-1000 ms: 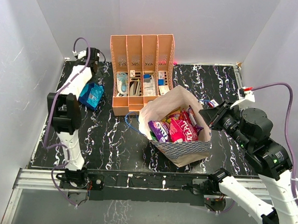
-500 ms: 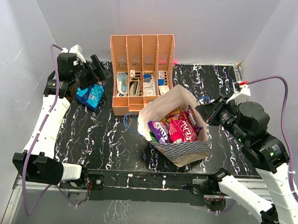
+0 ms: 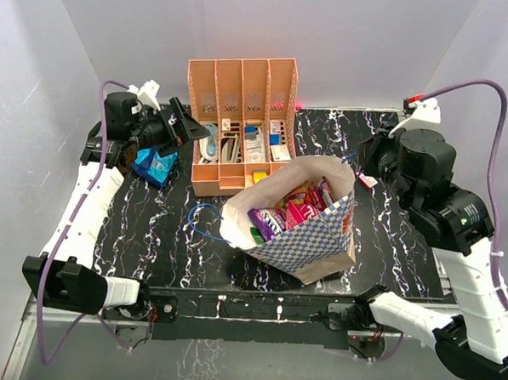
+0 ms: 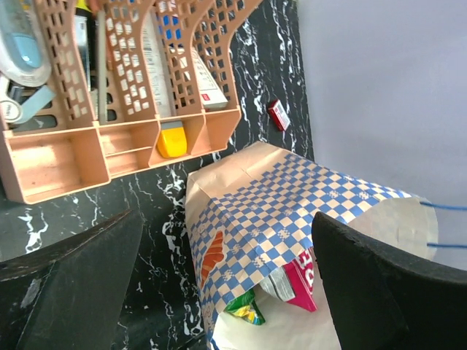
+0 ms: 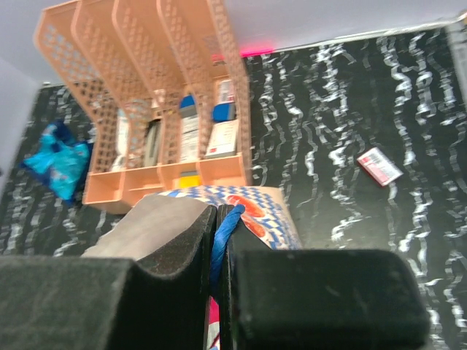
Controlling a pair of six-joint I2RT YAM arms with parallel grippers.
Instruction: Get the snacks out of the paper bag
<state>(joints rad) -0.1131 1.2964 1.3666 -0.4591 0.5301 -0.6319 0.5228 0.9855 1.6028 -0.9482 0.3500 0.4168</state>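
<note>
Tabletop (image 3: 388, 240): right pincer (image 5: 218, 226) tight on bag cord (image 5: 232, 211), left pincer (image 4: 226, 216) agape, labels (image 4: 303, 281) perhaps unreadable

An orange slotted desk organizer (image 3: 243, 79) stands at the back of a black marble table (image 3: 162, 228) veined with white. Its slots hold cards, small boxes and, at the left, a pale blue-and-white item (image 4: 22, 44). A yellow block (image 4: 174, 138) sits in one low front compartment. A small red box (image 5: 379, 166) lies flat to the organizer's right, apart from it.
</note>
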